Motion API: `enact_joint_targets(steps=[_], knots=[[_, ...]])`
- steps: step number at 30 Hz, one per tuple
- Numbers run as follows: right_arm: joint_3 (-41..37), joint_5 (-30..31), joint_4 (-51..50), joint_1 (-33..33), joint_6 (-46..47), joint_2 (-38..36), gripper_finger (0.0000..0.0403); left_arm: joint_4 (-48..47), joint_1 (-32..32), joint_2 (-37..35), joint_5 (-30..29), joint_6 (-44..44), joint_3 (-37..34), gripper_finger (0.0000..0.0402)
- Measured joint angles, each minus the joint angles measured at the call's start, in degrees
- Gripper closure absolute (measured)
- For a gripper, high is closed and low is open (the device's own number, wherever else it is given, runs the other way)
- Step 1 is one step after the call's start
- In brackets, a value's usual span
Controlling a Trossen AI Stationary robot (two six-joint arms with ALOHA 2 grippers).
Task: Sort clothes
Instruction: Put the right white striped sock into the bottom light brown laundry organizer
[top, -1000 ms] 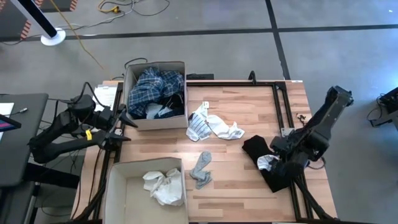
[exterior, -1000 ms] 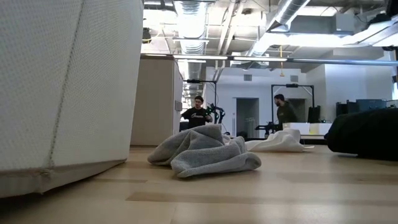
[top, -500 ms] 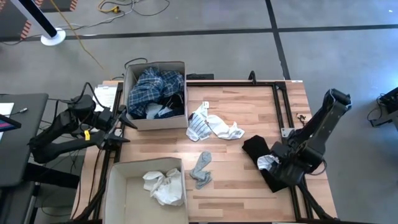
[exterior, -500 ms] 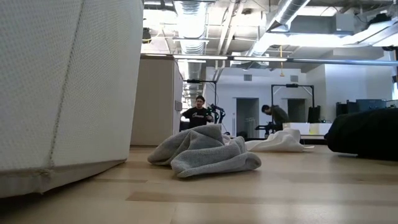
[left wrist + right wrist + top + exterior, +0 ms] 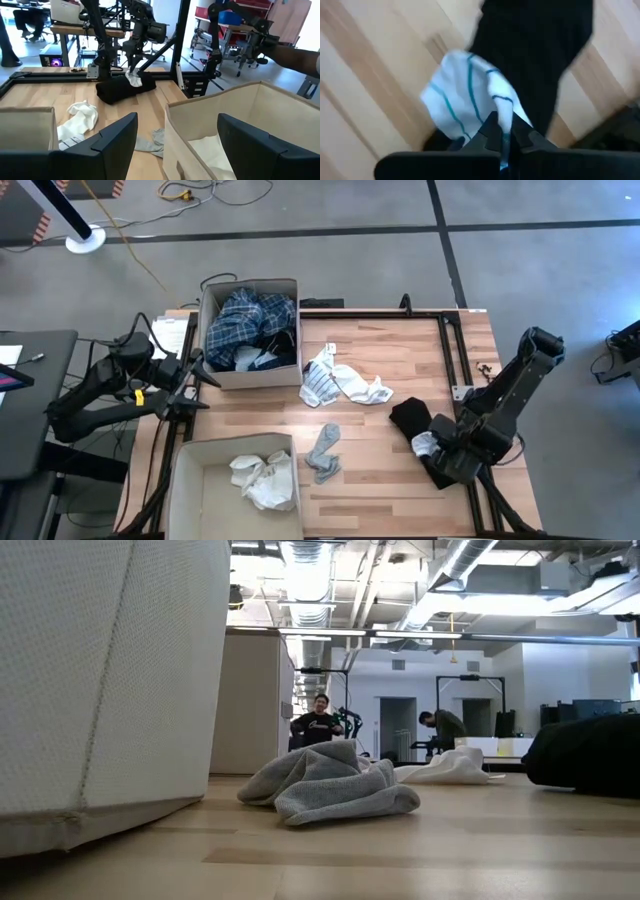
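A small white cloth with teal stripes (image 5: 424, 444) lies bunched on a black garment (image 5: 408, 418) near the table's right edge. My right gripper (image 5: 503, 134) stands over it from above, shut on it. A grey sock (image 5: 323, 451) lies near the table's middle. White and striped clothes (image 5: 340, 384) lie farther back. My left gripper (image 5: 175, 150) waits open at the table's left edge, between the two boxes, holding nothing. My right gripper pinches a raised bunch of the white striped cloth (image 5: 496, 111) between its two fingers. The fingers come from above, pointing down. The cloth's lower part rests on the black garment (image 5: 545, 55). One layer or several, I cannot tell.
A far box (image 5: 207, 350) at the back left holds blue plaid clothes. A near box (image 5: 180, 480) at the front left holds a white garment. In the low view the near box's wall (image 5: 100, 680) fills the left side. A black frame rail (image 5: 452, 350) runs along the right.
My right gripper has moved a little toward the table's near edge and down onto the white striped cloth, which is now more covered by the gripper. The black garment has stayed in place.
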Motion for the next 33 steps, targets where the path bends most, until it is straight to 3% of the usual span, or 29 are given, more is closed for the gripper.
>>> enact_joint_targets(steps=[7,12,16,24,33], knots=[[3.83,12.23,6.69,-3.09,-9.8,-0.39,0.0399,0.0,0.0,0.0,-0.07,0.22,0.0,0.0135],[9.36,21.14,14.43,-6.84,-25.91,-0.41,0.0401,0.0,0.0,0.0,-0.07,0.22,0.0,0.0135],[11.64,22.85,24.95,-10.58,-41.9,-0.42,0.0402,0.05,0.0,0.0,-0.09,0.17,0.0,0.0135],[12.31,21.92,49.02,-18.53,-72.03,-0.2,0.0402,6.1,0.0,0.0,1.08,-1.75,0.0,0.0135],[12.98,8.11,76.7,-27.17,-96.52,2.83,0.0403,21.43,-0.85,0.52,5.55,-6.91,0.0,0.0135]])
